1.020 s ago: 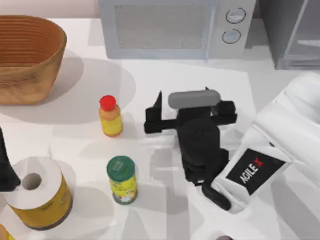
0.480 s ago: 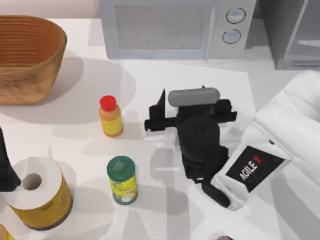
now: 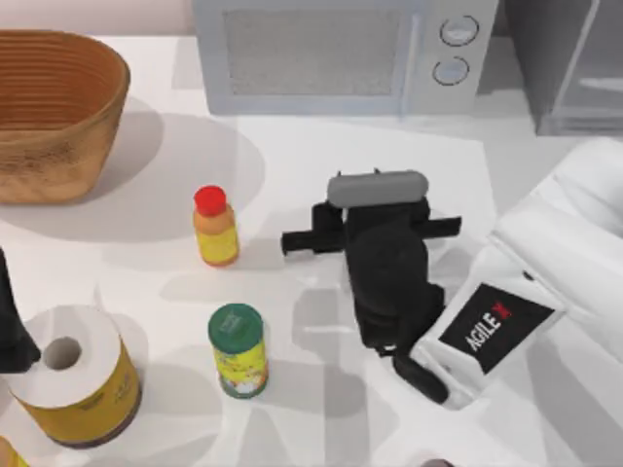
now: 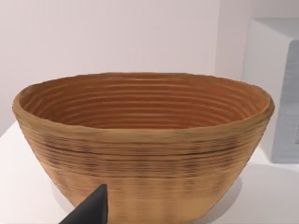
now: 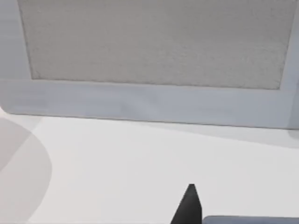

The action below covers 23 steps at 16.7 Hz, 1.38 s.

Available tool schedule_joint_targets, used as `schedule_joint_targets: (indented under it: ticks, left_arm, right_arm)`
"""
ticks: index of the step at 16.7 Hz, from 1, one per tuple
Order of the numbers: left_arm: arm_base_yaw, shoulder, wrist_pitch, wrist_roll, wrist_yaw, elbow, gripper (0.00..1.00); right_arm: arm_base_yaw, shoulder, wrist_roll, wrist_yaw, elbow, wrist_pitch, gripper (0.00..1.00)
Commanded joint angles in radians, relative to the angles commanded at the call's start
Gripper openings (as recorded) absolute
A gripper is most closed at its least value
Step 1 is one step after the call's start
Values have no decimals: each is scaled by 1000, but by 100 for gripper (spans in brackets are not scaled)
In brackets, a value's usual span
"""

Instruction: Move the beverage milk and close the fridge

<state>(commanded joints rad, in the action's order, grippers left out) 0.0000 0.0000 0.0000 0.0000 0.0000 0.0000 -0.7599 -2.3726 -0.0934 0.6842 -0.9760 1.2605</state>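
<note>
The beverage milk is hidden or out of view. The fridge (image 3: 569,68), a grey cabinet with a pale door panel, stands at the table's back right corner. My right gripper (image 3: 355,209) hovers over the middle of the table, in front of the microwave and right of the orange bottle. The right wrist view faces the microwave's door (image 5: 154,42) across bare white table. My left gripper (image 3: 12,326) is parked at the left edge beside the paper roll. Its wrist view faces the wicker basket (image 4: 140,140).
A white microwave (image 3: 341,53) with two round knobs stands at the back centre. A wicker basket (image 3: 54,112) sits back left. A red-capped orange bottle (image 3: 215,227), a green-lidded yellow jar (image 3: 238,350) and a paper roll (image 3: 73,375) stand on the left half.
The right gripper's dark front parts have drawn in toward each other. The bottle, jar, roll and left arm have not moved.
</note>
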Motion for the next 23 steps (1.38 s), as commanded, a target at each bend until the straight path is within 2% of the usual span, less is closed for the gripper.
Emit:
schedule_joint_targets:
  ticks: [1, 2, 23]
  left_arm:
    - [0, 0, 0, 0, 0, 0, 100]
    - [0, 0, 0, 0, 0, 0, 100]
    - [0, 0, 0, 0, 0, 0, 100]
  right_arm:
    - [0, 0, 0, 0, 0, 0, 2]
    - [0, 0, 0, 0, 0, 0, 0]
    - [12, 120, 1, -15, 28, -95, 0]
